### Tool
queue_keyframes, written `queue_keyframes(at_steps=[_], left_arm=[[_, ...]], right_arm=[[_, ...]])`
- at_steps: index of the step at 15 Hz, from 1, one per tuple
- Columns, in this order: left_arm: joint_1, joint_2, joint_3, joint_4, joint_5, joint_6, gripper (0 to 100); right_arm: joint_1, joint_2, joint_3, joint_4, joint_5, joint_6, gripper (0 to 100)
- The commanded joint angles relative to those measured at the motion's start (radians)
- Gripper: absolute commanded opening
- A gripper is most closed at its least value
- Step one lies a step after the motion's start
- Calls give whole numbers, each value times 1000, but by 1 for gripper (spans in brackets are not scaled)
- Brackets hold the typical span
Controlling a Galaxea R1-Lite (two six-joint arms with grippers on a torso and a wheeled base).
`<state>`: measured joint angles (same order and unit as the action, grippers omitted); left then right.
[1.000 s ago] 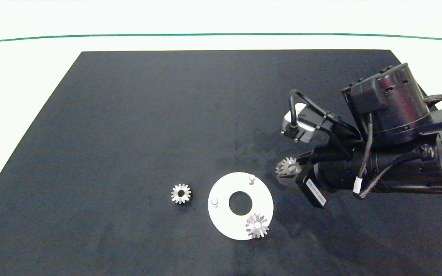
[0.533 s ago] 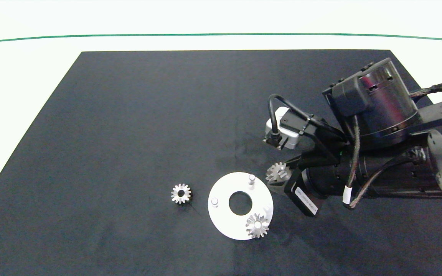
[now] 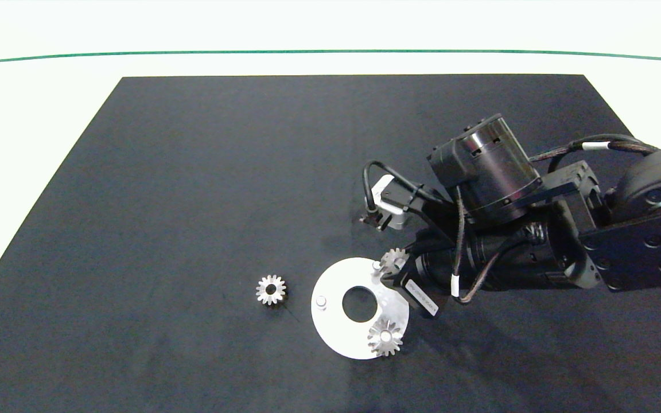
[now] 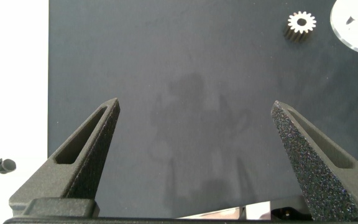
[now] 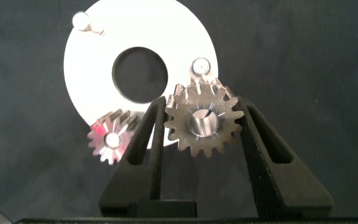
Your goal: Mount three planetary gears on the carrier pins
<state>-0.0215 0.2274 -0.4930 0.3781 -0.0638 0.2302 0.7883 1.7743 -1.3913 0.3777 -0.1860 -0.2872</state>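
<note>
A white carrier disc (image 3: 333, 321) with a large centre hole lies on the black mat. One silver planetary gear (image 3: 385, 337) sits on the near-right carrier pin. Two carrier pins stand bare: the far pin (image 3: 376, 266) and the left pin (image 3: 321, 301). My right gripper (image 3: 393, 265) is shut on a second gear (image 5: 202, 120), held at the disc's far-right rim, just beside the far pin (image 5: 199, 66). A third gear (image 3: 271, 289) lies loose on the mat left of the disc, also in the left wrist view (image 4: 301, 25). My left gripper (image 4: 197, 118) hangs open over bare mat, out of the head view.
The black mat (image 3: 193, 189) covers most of the white table (image 3: 32, 115); a green line (image 3: 330, 53) runs along the far side. The right arm's bulk (image 3: 537, 229) fills the mat's right side.
The right arm has swung left and nearer with the gear, from off the disc's right side to its far-right rim beside the far pin. The other gears and the disc stayed put.
</note>
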Motion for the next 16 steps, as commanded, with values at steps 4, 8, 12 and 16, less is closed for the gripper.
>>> queue_keyframes(at_steps=[4, 8, 12, 16], left_arm=[[0, 1, 2, 2, -1, 1, 100], [-2, 3, 1, 1, -1, 1, 100], [-2, 3, 1, 1, -1, 1, 100], [-2, 4, 1, 1, -1, 1, 100]], right_arm=[[0, 48, -12, 0, -3, -1, 0], [-1, 70, -55, 1, -1, -1, 0], [-3, 90, -86, 4, -3, 0, 0], [-6, 105, -84, 4, -3, 2, 0]])
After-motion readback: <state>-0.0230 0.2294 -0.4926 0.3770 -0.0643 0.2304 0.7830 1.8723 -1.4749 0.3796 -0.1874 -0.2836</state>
